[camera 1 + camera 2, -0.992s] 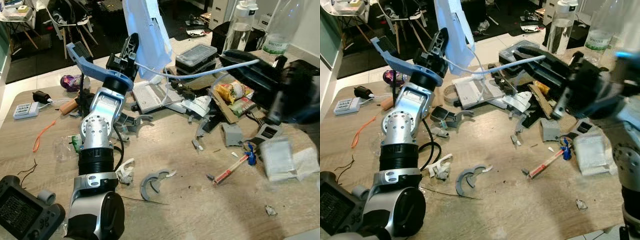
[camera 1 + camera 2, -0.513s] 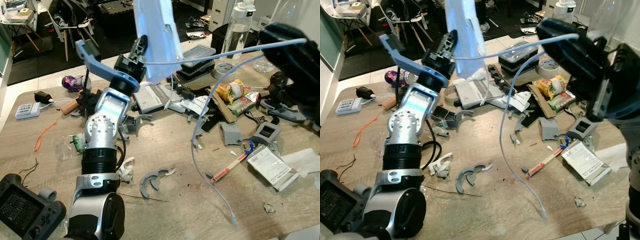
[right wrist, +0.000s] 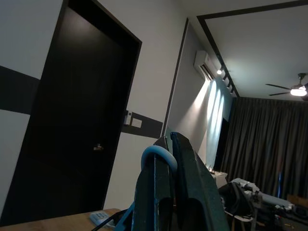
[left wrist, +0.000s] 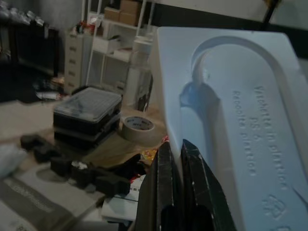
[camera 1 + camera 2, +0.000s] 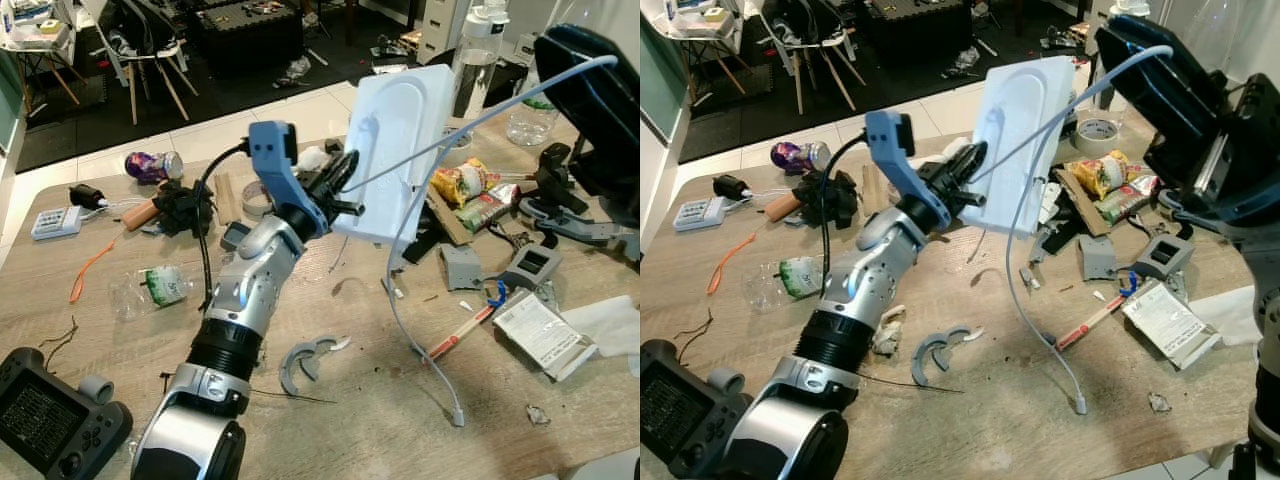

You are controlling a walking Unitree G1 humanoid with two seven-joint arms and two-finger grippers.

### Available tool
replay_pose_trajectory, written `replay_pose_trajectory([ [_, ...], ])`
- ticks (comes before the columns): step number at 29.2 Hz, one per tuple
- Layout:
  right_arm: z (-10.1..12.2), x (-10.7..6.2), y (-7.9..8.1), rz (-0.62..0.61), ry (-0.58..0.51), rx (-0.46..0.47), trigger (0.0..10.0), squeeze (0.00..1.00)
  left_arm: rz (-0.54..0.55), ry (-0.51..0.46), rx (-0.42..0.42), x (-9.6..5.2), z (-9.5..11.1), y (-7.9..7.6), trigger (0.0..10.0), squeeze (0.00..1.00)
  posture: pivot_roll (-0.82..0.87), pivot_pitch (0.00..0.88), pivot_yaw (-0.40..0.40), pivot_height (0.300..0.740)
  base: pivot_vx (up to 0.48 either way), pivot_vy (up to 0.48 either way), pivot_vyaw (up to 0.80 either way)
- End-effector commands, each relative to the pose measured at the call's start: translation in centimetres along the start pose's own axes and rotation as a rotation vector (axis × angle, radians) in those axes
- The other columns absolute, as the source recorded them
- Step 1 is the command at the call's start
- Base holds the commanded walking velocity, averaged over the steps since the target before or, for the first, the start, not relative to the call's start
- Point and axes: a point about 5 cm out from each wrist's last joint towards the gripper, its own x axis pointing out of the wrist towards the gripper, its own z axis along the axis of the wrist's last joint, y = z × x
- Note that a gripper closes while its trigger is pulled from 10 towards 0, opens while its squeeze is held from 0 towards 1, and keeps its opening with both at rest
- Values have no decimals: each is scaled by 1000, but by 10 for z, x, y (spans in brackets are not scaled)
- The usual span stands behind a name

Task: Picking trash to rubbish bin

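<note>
A white moulded plastic tray (image 5: 398,150) is held up above the cluttered wooden table (image 5: 350,400), its edge pinched in my left gripper (image 5: 342,178), which is shut on it. The left wrist view has the black fingers (image 4: 174,192) clamped on the tray (image 4: 240,125). A pale blue cable (image 5: 400,290) runs from the tray up to my right gripper (image 5: 600,62), raised high at the right and shut on it. The cable's free end (image 5: 456,418) hangs down to the tabletop. In the right wrist view the cable (image 3: 159,155) loops between the shut fingers (image 3: 187,192).
Clutter covers the table: a crushed bottle (image 5: 150,290), grey curved plastic pieces (image 5: 305,360), snack packets (image 5: 470,185), a white packet (image 5: 545,335), a tape roll (image 5: 1099,131), a black controller (image 5: 45,425) at the front left. Chairs (image 5: 150,50) stand on the floor beyond.
My left arm has swung right and down, turning the white tray to face me over the middle of the table. The right gripper rose a little with the cable; its loose end now touches the table.
</note>
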Motion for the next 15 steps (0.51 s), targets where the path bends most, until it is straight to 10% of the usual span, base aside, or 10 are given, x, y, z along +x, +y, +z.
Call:
replay_pose_trajectory([
  [1, 19, 4, 1, 15, -90, -56, 0, 0, 97, 125, 46, -19, -25, 23, 10000, 0, -65, 67, 97, 740, 0, 0, 0],
  [11, 17, 7, 0, 8, -88, -52, 0, 0, 104, 192, 186, -22, -35, 26, 10000, 0, -67, 68, 99, 740, 0, 0, 0],
  [13, 16, 7, 0, 9, -86, -50, 0, 0, 105, 194, 189, -22, -36, 26, 10000, 1000, -65, 66, 99, 740, 0, 0, 0],
  [15, 15, 7, 0, 9, -82, -48, 0, 0, 104, 192, 193, -22, -36, 27, 10000, 1000, -65, 66, 99, 740, 0, 0, 0],
])
